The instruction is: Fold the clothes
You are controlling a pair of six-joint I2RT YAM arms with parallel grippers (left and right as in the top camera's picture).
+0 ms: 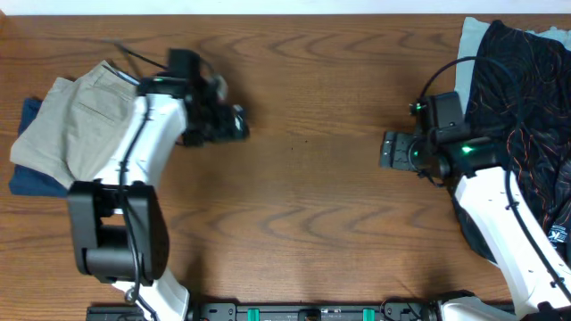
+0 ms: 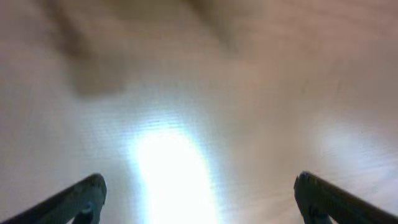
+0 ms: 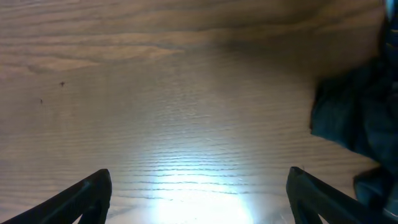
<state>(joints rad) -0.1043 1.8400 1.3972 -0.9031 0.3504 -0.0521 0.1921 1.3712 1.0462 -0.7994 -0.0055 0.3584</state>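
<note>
Landmark: khaki shorts (image 1: 76, 116), folded flat on a navy garment (image 1: 27, 174) at the left end of the worktop (image 1: 312, 214).
Left tool (image 1: 234, 123): just right of the shorts, over bare wood. Fingers spread wide, nothing held.
Right tool (image 1: 388, 150): well to the right of the shorts. Fingers also wide, empty.
Unfolded heap: far right of the shorts, beyond the right tool. A crumpled dark patterned garment (image 1: 526, 80) lies over a pale cloth (image 1: 473, 36), with blue cloth (image 1: 560, 209) at its near side.
Progress: judged part done. The two-piece stack looks finished and the heap is left to do. Nothing is spread out between them.
Writing: a white mark (image 1: 559, 234) on the blue cloth, too small to read. No other lettering seen.
</note>
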